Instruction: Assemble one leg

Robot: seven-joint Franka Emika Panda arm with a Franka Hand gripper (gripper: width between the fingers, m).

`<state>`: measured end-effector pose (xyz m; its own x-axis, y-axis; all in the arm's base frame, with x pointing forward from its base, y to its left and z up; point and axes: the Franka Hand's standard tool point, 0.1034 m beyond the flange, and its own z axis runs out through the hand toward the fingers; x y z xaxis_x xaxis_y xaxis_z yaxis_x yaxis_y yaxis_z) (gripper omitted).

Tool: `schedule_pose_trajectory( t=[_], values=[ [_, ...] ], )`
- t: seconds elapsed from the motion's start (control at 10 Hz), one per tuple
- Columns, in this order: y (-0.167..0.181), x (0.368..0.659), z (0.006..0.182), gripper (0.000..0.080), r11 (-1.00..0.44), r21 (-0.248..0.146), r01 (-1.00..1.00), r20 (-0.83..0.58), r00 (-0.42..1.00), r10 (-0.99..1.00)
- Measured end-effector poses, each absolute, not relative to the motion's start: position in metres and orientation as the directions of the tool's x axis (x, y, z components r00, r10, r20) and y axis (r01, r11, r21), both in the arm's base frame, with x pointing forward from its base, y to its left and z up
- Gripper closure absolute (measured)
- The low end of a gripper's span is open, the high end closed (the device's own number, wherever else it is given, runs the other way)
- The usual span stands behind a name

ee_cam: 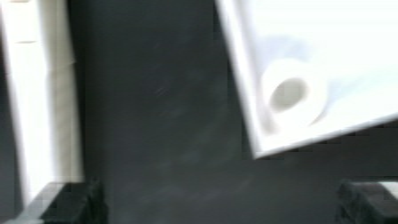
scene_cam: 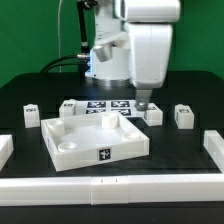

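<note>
Several small white legs with tags stand on the black table: one [scene_cam: 152, 115] behind my gripper, one [scene_cam: 183, 116] to its right in the exterior view, one [scene_cam: 70, 108] and one [scene_cam: 32, 115] behind the tray's left side. My gripper [scene_cam: 145, 100] hangs beside the near right corner of the large white tray [scene_cam: 95, 150]. In the wrist view the gripper [ee_cam: 214, 205] is open, with only dark table between its fingertips [ee_cam: 63, 205]. A tray corner [ee_cam: 329, 40] with a round hole shows there. No leg shows in the wrist view.
The marker board [scene_cam: 105, 104] lies behind the tray. Long white bars lie along the front [scene_cam: 110, 188], the exterior view's left [scene_cam: 5, 150] and right [scene_cam: 212, 148]. A white strip [ee_cam: 27, 90] runs along one side of the wrist view.
</note>
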<state>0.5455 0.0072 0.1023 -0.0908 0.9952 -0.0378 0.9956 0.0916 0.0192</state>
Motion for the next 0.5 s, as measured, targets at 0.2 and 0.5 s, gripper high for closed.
schedule_pose_trajectory(
  t=[0.2, 0.5],
  values=[
    [-0.015, 0.517, 0.094, 0.0150, 0.182, -0.015, 0.983, -0.042, -0.182, 0.982],
    [-0.019, 0.516, 0.092, 0.0150, 0.176, -0.020, 0.984, -0.046, -0.177, 0.983]
  ],
)
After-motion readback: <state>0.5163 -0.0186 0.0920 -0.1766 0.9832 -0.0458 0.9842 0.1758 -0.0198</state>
